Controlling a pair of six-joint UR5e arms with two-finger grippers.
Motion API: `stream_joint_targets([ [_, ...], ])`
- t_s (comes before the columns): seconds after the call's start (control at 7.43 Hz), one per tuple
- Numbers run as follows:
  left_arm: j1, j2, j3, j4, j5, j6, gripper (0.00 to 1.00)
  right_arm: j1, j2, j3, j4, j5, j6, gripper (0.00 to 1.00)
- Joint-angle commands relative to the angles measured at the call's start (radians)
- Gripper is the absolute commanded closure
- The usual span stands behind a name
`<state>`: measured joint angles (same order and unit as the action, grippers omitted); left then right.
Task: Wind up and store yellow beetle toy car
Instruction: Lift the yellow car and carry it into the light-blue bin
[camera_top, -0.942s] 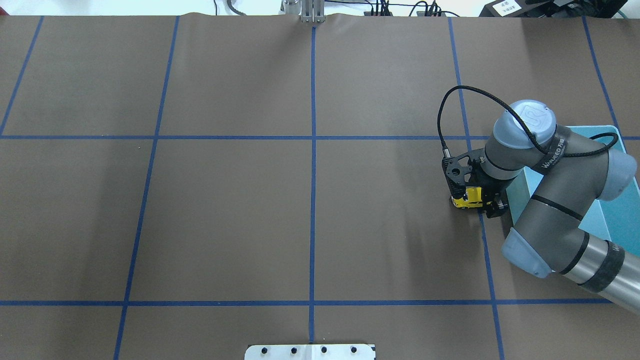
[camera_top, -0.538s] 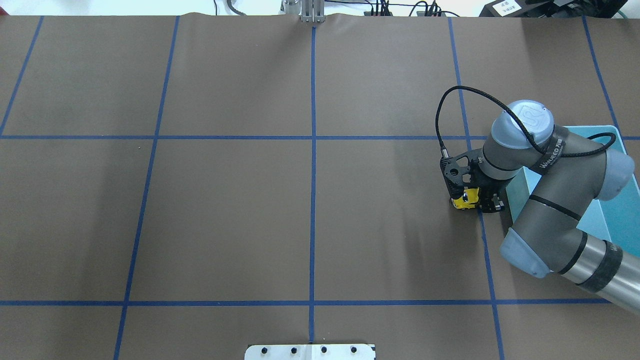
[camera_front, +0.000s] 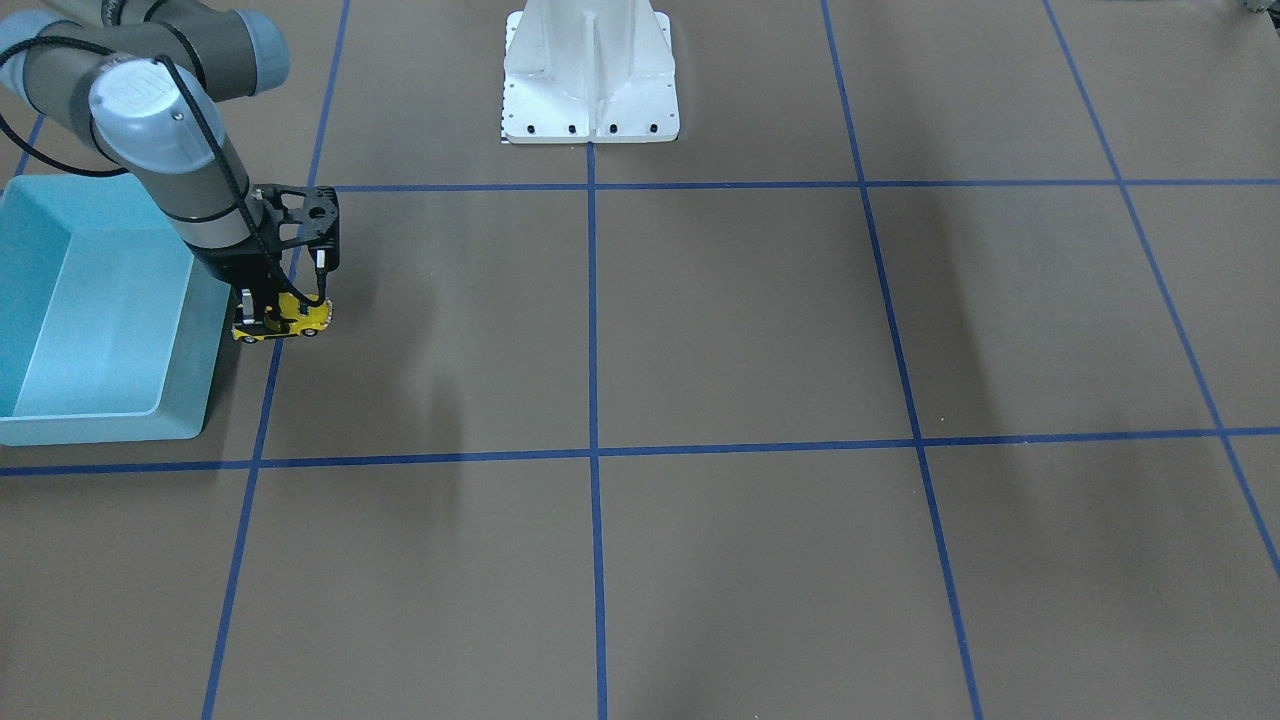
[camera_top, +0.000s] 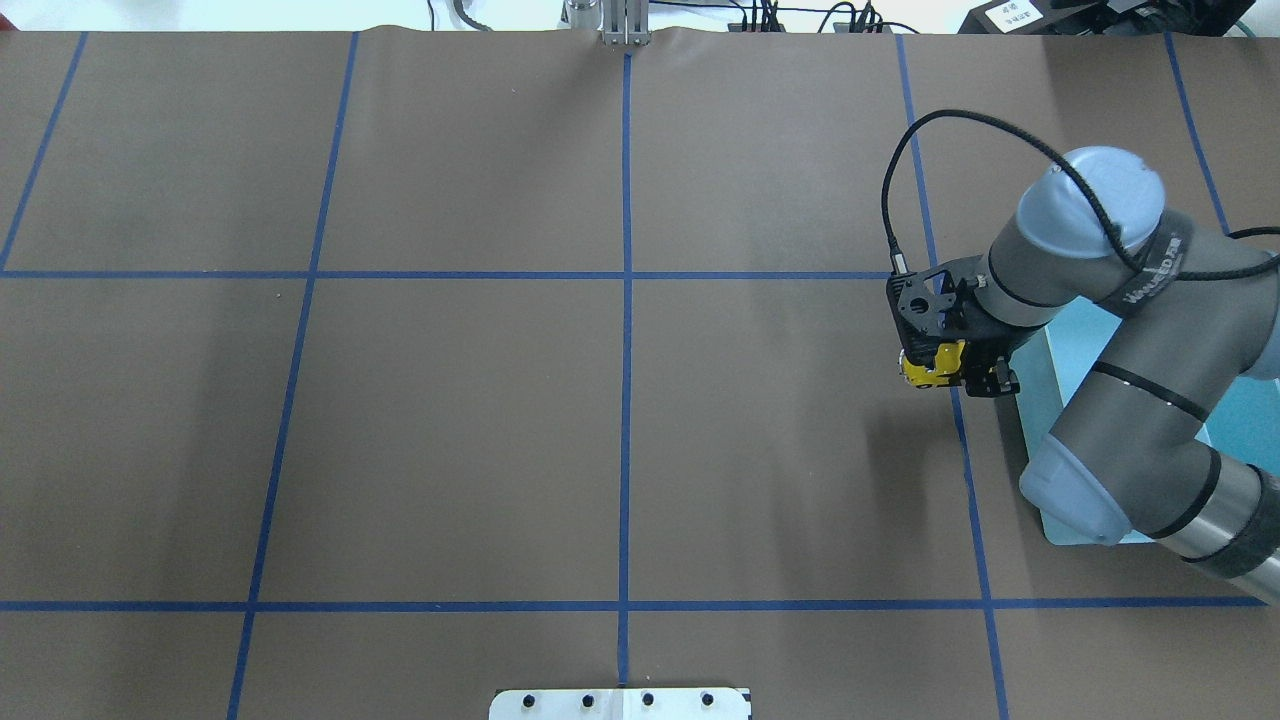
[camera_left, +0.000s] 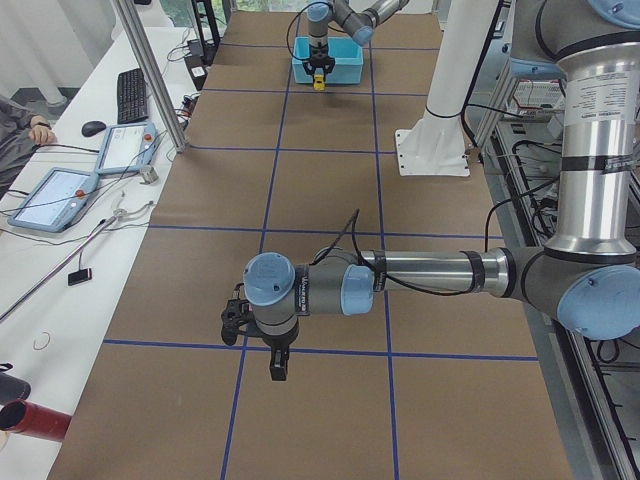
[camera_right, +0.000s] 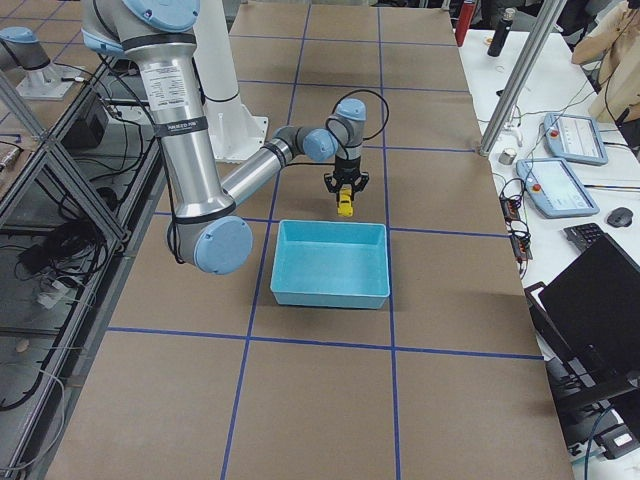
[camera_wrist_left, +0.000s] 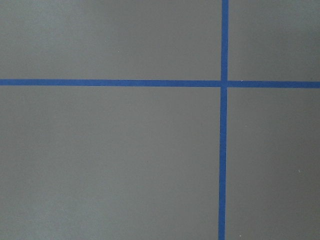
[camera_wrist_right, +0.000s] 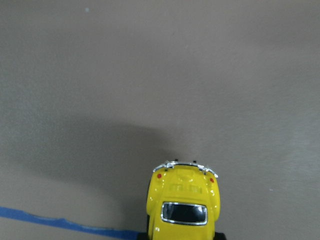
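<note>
The yellow beetle toy car (camera_top: 929, 366) is held in my right gripper (camera_top: 952, 370), which is shut on it and holds it a little above the brown table, just left of the blue bin (camera_top: 1058, 362). In the front-facing view the car (camera_front: 285, 322) hangs beside the bin's wall (camera_front: 207, 345). The right wrist view shows the car's rear (camera_wrist_right: 184, 202) with its shadow on the table below. My left gripper (camera_left: 277, 368) shows only in the exterior left view, high over the table, and I cannot tell whether it is open or shut.
The table is covered with brown paper marked by blue tape lines (camera_top: 626, 330). The white robot base (camera_front: 590, 75) stands at the table's edge. The bin's inside (camera_right: 330, 265) holds nothing. The left wrist view shows only paper and tape.
My right gripper has risen with the yellow car, lifting it off the table and a little away from the robot. The right arm's wrist stands higher over the bin's edge.
</note>
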<state>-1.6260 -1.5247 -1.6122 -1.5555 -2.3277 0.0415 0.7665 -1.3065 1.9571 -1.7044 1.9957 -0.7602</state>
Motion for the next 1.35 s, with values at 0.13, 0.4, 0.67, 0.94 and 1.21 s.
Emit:
stream_joint_targets([
  [0.13, 0.0, 0.0, 0.0, 0.0, -0.001, -0.002, 0.0, 0.089, -0.116, 0.187, -0.17, 0.011, -0.133, 1.0],
  [0.4, 0.0, 0.0, 0.0, 0.0, -0.001, -0.002, 0.0, 0.128, -0.265, 0.204, -0.105, 0.02, -0.183, 1.0],
  [0.67, 0.0, 0.0, 0.0, 0.0, -0.001, -0.002, 0.0, 0.168, -0.475, 0.09, 0.273, 0.066, -0.186, 1.0],
  [0.94, 0.002, -0.002, 0.0, 0.0, -0.001, -0.002, 0.0, 0.18, -0.468, -0.067, 0.445, 0.112, -0.179, 1.0],
  [1.21, 0.002, -0.002, 0.0, 0.0, -0.001, -0.002, 0.0, 0.175, -0.462, -0.101, 0.456, 0.104, -0.16, 1.0],
])
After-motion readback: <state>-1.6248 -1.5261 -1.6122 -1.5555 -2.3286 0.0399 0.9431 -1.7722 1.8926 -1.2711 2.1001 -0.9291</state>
